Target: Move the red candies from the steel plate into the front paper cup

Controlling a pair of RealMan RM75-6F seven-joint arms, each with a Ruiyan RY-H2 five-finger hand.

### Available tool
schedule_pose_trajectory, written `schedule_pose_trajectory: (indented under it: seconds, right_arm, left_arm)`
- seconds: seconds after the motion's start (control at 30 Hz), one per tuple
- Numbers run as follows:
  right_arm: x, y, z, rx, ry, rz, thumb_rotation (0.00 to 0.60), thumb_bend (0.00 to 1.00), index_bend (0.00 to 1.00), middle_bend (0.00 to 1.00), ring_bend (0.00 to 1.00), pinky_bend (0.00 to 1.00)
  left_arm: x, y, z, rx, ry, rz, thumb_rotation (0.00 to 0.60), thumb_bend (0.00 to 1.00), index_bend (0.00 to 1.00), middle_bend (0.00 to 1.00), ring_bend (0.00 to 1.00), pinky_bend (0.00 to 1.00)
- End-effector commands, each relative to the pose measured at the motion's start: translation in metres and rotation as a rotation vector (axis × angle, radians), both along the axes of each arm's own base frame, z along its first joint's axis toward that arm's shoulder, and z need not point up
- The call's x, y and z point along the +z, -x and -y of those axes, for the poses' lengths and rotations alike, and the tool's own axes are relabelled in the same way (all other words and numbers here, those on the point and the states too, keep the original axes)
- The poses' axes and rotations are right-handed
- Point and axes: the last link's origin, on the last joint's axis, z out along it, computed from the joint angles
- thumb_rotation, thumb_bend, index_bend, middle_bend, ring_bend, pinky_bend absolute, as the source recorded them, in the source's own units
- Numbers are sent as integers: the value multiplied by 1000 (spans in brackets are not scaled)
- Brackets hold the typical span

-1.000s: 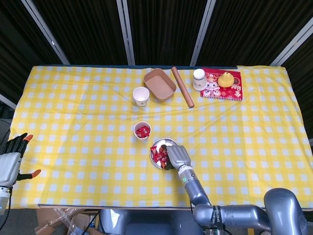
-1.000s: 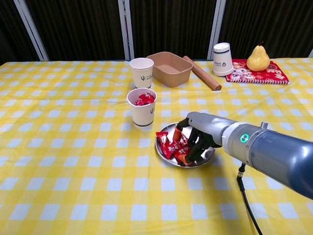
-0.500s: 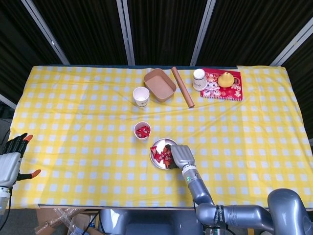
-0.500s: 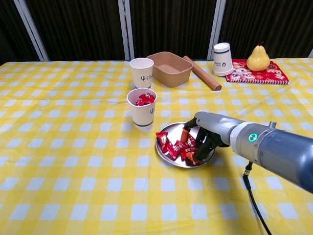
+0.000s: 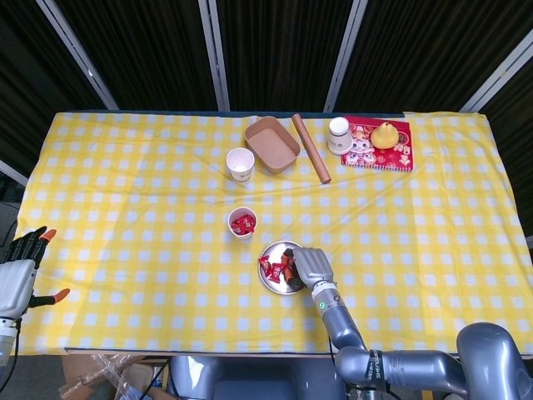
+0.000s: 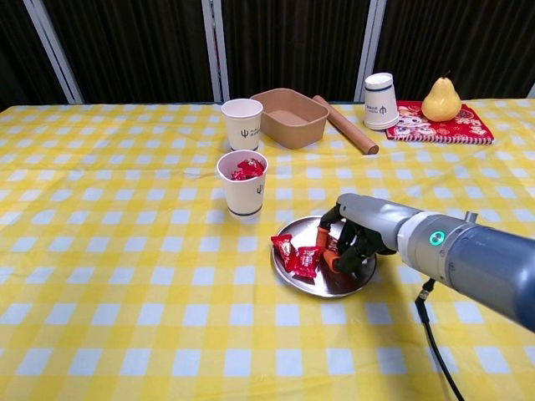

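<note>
Down on the steel plate (image 6: 311, 286), the right hand (image 6: 355, 242) curls its fingers around a red candy (image 6: 333, 261) — more red candies (image 6: 294, 255) lie just left of it on the plate. Beyond the plate stands the front paper cup (image 6: 242, 183), candies already inside. Far left of the plate, the left hand (image 5: 18, 275) hangs with fingers apart — holding nothing.

We are seeing the round steel plate (image 6: 311, 286) lying flat, with red candies (image 6: 294, 255) lying in wrappers on its left part. The white front paper cup (image 6: 242, 183) is standing upright just behind it, holding more red candy.
</note>
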Motion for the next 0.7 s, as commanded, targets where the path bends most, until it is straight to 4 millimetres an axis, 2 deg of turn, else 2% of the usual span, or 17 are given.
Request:
schedule_pose_trajectory:
  seconds: [0.03, 0.37, 0.7]
  right_arm:
    - [0, 0, 0, 2, 1, 2, 600, 608, 494, 823, 966, 911]
    - [3, 0, -2, 7, 6, 7, 600, 659, 512, 823, 966, 911]
    - [5, -2, -5, 14, 12, 22, 600, 665, 512, 823, 966, 912]
  left_arm:
    - [0, 0, 0, 0, -1, 1, 600, 2, 40, 0, 0, 0]
    - [0, 0, 0, -2, 0, 5, 600, 2, 40, 0, 0, 0]
    - [0, 0, 0, -4, -2, 6, 600, 2, 40, 0, 0, 0]
